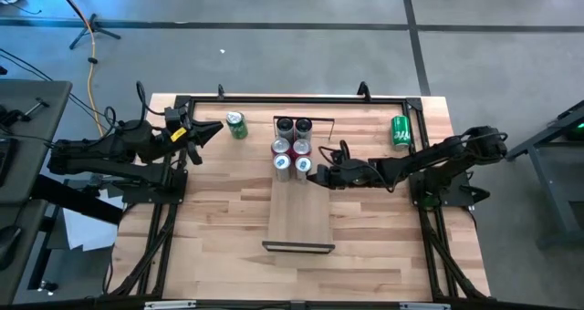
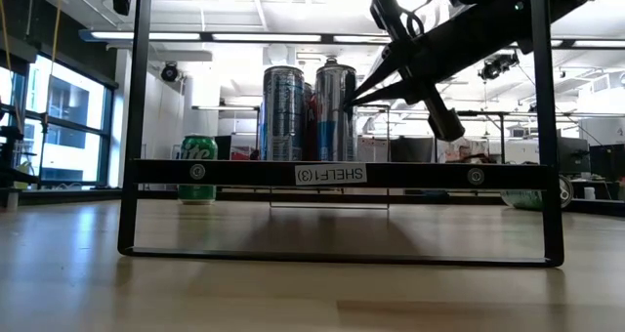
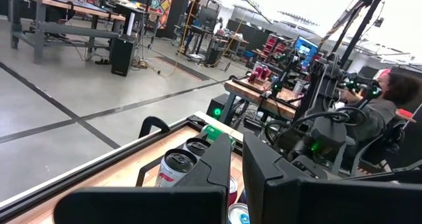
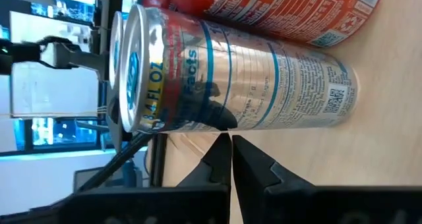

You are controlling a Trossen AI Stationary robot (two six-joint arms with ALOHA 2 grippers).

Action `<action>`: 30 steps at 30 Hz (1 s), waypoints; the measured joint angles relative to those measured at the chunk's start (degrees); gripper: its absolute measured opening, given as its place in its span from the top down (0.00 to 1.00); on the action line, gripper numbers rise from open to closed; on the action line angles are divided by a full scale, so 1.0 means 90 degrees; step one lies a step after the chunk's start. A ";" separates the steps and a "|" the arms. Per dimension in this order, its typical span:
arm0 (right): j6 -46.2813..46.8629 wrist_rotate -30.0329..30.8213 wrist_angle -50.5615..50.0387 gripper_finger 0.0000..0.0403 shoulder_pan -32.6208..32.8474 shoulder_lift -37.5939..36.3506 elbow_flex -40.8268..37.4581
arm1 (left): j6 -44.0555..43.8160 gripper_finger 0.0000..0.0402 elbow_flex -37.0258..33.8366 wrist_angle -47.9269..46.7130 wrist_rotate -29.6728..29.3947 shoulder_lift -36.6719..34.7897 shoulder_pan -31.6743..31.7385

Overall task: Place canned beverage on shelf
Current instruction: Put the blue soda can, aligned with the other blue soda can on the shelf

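Right gripper (image 1: pixel 318 174): fingers pressed together, holding nothing, tips just beside the silver can (image 4: pixel 244 85), which stands on the shelf (image 1: pixel 298 214) at the near right corner of a cluster of six cans (image 1: pixel 293 148). My worry: any forward or sideways drift could nudge that can into the red one (image 4: pixel 277 10) or off the shelf's long edge. Left gripper (image 1: pixel 203 134) waits near a green can (image 1: pixel 237 125) on the surface (image 1: pixel 219 228), fingers nearly closed, empty. A second green can (image 1: pixel 401 130) lies behind the right arm; I judge an elbow swing could clip it.
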 joint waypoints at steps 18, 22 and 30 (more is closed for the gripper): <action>-0.0054 0.0148 -0.0046 1.00 0.0000 0.0000 0.0175 | 0.0005 0.99 0.0000 -0.0002 -0.0002 0.0000 -0.0001; -0.0338 -0.0053 -0.0148 1.00 0.0015 -0.0002 0.0246 | -0.0011 0.99 0.0000 -0.0002 -0.0002 0.0000 0.0001; -0.0259 -0.0149 -0.0652 1.00 0.0059 -0.0005 0.0255 | -0.0564 0.99 0.0001 -0.0062 0.0065 0.0040 0.0001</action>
